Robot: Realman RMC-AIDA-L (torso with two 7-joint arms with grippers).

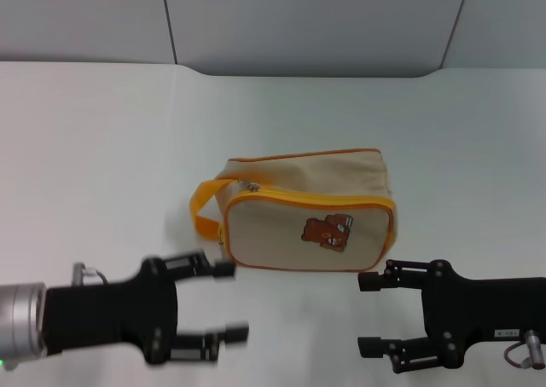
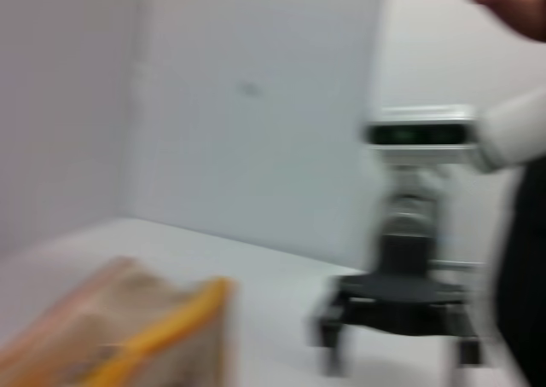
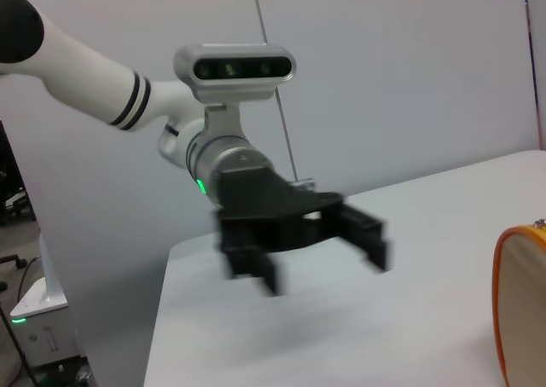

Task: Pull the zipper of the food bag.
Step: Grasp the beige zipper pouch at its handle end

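bag (image 1: 307, 216) upright on table (image 1: 102, 148) | zipper (image 1: 252, 185) at strap end | left tool (image 1: 223, 306) released, near bag | right tool (image 1: 368, 314) released, near bag

The food bag (image 1: 307, 212) was beige with orange-yellow piping and a brown bear patch (image 1: 327, 232). Both grippers were black, on a white table (image 1: 102, 131).

One boxy beige canvas food bag (image 1: 307, 212) with orange-yellow piping, flanked by two black grippers: left gripper (image 1: 229, 306), right gripper (image 1: 368, 314).
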